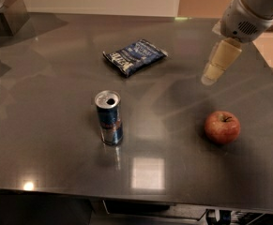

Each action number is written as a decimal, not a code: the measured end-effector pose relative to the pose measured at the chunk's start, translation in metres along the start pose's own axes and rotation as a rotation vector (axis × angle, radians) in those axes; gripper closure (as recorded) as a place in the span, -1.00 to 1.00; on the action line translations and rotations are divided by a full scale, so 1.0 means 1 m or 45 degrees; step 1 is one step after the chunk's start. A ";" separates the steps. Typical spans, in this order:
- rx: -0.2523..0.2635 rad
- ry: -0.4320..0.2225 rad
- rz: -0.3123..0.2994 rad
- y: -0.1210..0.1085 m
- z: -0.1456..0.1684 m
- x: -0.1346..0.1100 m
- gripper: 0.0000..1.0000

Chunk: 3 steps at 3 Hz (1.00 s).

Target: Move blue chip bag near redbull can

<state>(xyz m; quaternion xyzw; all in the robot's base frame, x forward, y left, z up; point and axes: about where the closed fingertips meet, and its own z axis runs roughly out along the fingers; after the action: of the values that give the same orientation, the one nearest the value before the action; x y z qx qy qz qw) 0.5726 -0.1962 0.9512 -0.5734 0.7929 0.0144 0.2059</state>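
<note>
The blue chip bag (134, 56) lies flat on the dark grey table (51, 168), toward the back middle. The redbull can (109, 117) stands upright in front of it, nearer the table's front, with its silver top showing. My gripper (213, 75) hangs above the table at the right, well to the right of the bag and apart from it, above and behind a red apple. It holds nothing.
A red apple (222, 127) sits on the table at the right front, below the gripper. A dark block (7, 16) with a pale bowl on it stands at the far left corner. The table's front edge runs along the bottom.
</note>
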 end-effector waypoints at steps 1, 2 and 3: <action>-0.029 -0.031 0.018 -0.034 0.038 -0.028 -1.00; -0.072 -0.063 0.027 -0.058 0.075 -0.061 -1.00; -0.108 -0.100 0.040 -0.069 0.107 -0.091 -1.00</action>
<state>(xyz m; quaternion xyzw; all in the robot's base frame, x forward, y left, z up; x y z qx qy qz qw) 0.6926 -0.1097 0.8991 -0.5679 0.7918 0.0738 0.2123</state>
